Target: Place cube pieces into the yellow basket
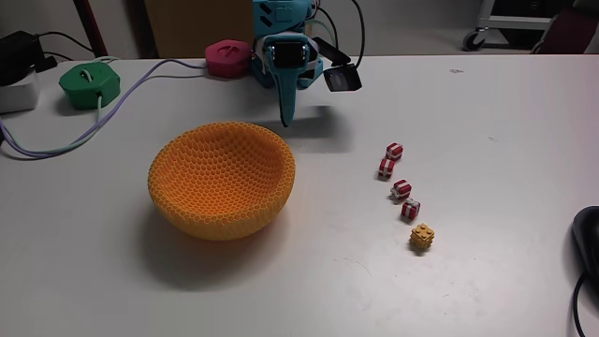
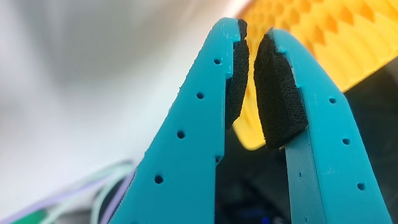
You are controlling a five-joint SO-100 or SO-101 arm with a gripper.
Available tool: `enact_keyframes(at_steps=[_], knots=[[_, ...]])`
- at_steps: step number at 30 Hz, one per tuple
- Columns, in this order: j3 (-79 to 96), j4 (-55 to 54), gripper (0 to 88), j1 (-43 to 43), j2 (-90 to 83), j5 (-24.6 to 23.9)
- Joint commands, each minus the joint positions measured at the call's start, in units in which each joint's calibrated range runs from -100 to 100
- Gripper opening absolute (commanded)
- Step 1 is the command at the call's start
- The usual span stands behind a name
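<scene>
Green device: a green round unit (image 1: 90, 84) sits at the far left of the fixed view, with pale cables (image 1: 56, 145) trailing from it across the white table (image 1: 309, 281).
Pink device: a pink round unit (image 1: 227, 57) rests further right along the back edge, just beside the arm's base.
Yellow basket: the yellow basket (image 1: 223, 180) stands upright on the table left of centre, its honeycomb mesh plain to see and its hollow holding nothing. In the wrist view a blurred patch of that mesh (image 2: 323, 37) fills the upper right corner.
Arm: the teal arm (image 1: 285, 47) stands at the back, just behind the basket's far rim.
Gripper: the gripper (image 1: 287, 120) points forward over the table beside the basket's back edge. In the wrist view its two teal fingers (image 2: 186, 143) nearly meet at the tips, the black foam pads (image 2: 277, 93) parted by a thin sliver and nothing between them (image 2: 251, 34).
Cube pieces: four red-and-white striped cubes (image 1: 394, 150), (image 1: 386, 168), (image 1: 401, 189), (image 1: 410, 210) run in a slanting line right of the basket, well apart from it.
Yellow cube: a yellow-orange studded cube (image 1: 422, 237) ends the line, nearest the camera.
Dark object: something black (image 1: 586, 245) pokes in at the right edge; I cannot tell what it is.
</scene>
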Motion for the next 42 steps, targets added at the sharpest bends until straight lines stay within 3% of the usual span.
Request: enact_keyframes(at_steps=[1,7,10,13,15,17,19,23,25,37,42], knots=[[-0.41,0.38,2.3,3.34,-0.79,-8.55],[-0.41,0.46,0.1,3.25,-0.79,-8.99],[-4.26,-0.75,0.0,1.48,2.72,-12.94],[-12.64,-3.71,1.1,-4.77,16.35,-27.84],[-16.78,-3.45,0.0,-15.48,26.68,-45.13],[-19.47,-12.31,0.0,-27.6,38.04,-57.63],[-21.3,-26.04,7.9,-36.45,49.5,-65.25],[-26.41,-38.55,26.3,-41.3,63.32,-68.82],[-26.69,-43.06,31.1,-42.6,67.21,-70.18],[-24.0,-66.18,33.3,-41.86,82.64,-68.42],[-31.12,-68.09,33.5,-41.39,91.35,-66.52]])
